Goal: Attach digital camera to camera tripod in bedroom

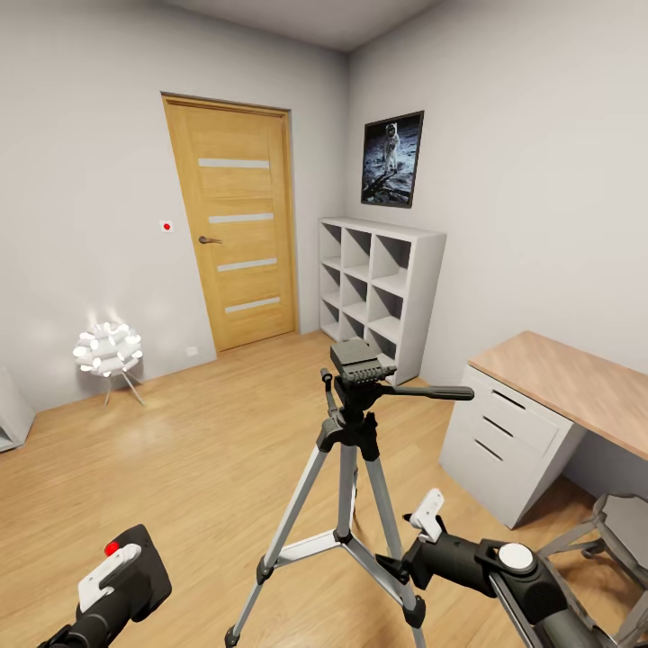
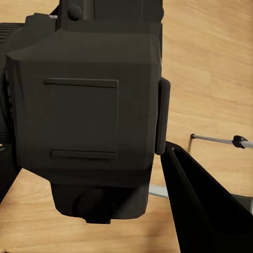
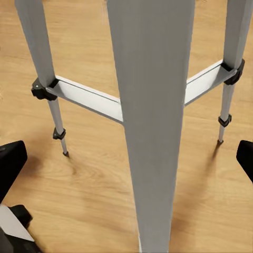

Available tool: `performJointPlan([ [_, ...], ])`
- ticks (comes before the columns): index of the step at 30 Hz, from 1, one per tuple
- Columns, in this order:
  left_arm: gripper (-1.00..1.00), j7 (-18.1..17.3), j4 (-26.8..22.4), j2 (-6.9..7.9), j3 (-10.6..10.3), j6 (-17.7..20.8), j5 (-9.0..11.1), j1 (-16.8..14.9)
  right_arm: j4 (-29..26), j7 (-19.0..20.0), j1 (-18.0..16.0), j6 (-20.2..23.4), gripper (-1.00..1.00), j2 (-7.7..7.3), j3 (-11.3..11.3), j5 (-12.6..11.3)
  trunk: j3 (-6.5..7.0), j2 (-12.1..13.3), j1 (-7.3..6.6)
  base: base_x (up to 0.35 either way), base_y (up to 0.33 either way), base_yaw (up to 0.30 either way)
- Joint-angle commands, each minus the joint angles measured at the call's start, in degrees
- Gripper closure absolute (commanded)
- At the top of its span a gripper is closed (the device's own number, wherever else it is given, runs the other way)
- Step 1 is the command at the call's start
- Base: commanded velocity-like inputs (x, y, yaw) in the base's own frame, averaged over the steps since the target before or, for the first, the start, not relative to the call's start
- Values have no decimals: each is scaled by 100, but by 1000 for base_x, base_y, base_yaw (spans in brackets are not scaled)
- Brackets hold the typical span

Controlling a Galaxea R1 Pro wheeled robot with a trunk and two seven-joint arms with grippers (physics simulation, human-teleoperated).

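Observation:
The camera tripod point(image 1: 346, 468) stands on the wood floor just ahead of me, its black head point(image 1: 360, 364) bare and its pan handle point(image 1: 441, 392) pointing right. My left gripper point(image 1: 121, 587) is low at the left, shut on the digital camera point(image 1: 144, 571), whose red button point(image 1: 112, 547) faces up. In the left wrist view the camera's black body point(image 2: 84, 105) sits between the fingers point(image 2: 203, 211). My right gripper point(image 1: 400, 569) stands open at the tripod's near right leg; in the right wrist view that silver leg point(image 3: 150, 105) rises between the spread fingertips point(image 3: 10, 163).
A white desk with drawers point(image 1: 513, 441) and a grey chair point(image 1: 621, 531) stand at the right. A white cube shelf point(image 1: 378, 288) is against the far wall beside the wooden door point(image 1: 238, 225). A glowing white lamp point(image 1: 108, 349) sits on the floor at the left.

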Motion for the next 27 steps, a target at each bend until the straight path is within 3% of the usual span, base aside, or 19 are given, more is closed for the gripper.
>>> performJointPlan([
  [1,100,27,-14,1,4,23,37,1,-1,29,-7,0,-100,12,4,49,-8,-8,2,0,0,0],
  [15,100,27,-14,-3,4,23,38,1,46,15,-9,-67,-100,142,11,56,-8,-8,2,0,0,0],
  [27,100,27,-14,0,-3,36,41,1,190,-5,-26,-81,-100,201,7,344,-8,-8,2,0,0,0],
])
